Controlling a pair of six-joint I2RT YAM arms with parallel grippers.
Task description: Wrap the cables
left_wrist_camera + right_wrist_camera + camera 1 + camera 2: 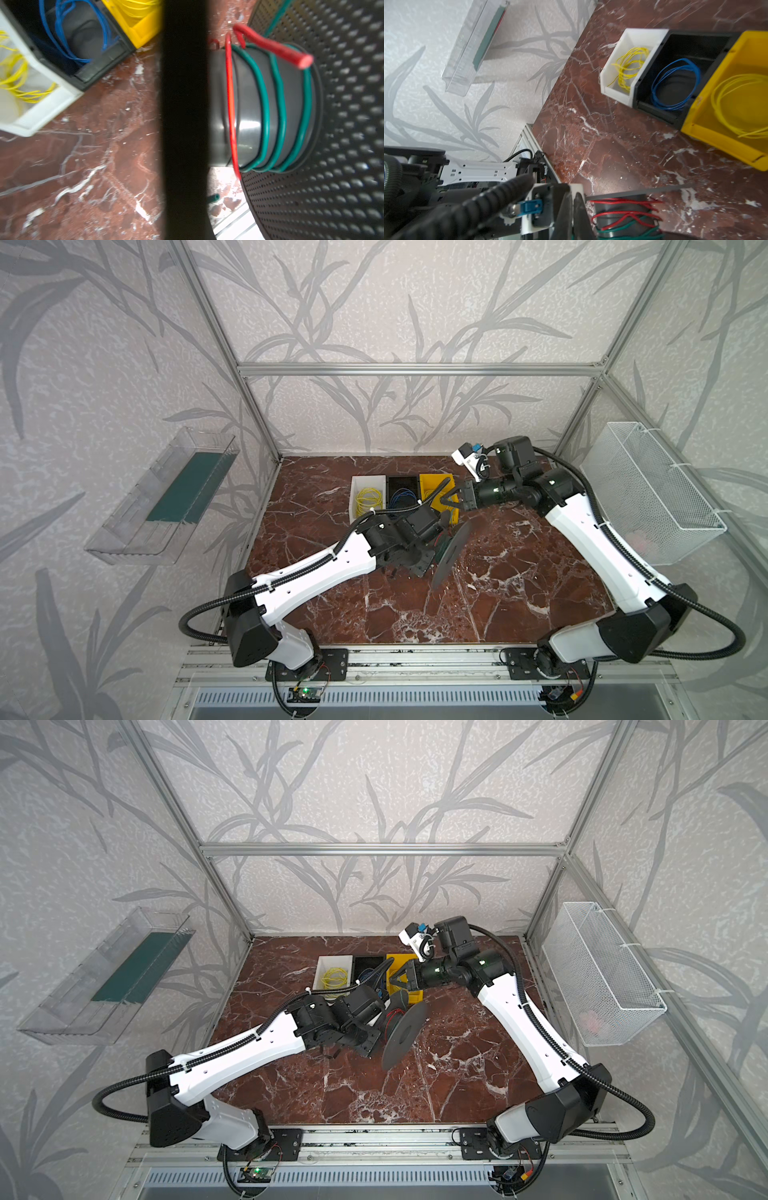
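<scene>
The front of the desk (415, 614) is left open between the left arm (307, 572) and the right arm (590, 539). The back centre is blocked by 3 bins: white bin (357, 497), black bin (401, 481), yellow bin (432, 483). The middle is taken by the spool (451, 551). The narrow gap before the yellow bin is filled by the right claw (446, 502).

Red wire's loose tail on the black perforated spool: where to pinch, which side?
Pinch the loose red wire tail just behind its cut tip: it stands clear of the dark grey hub, crossing above the teal-green wire turns. Likely come in radially toward the hub, beside the black perforated flange, jaws across the tail.
</scene>
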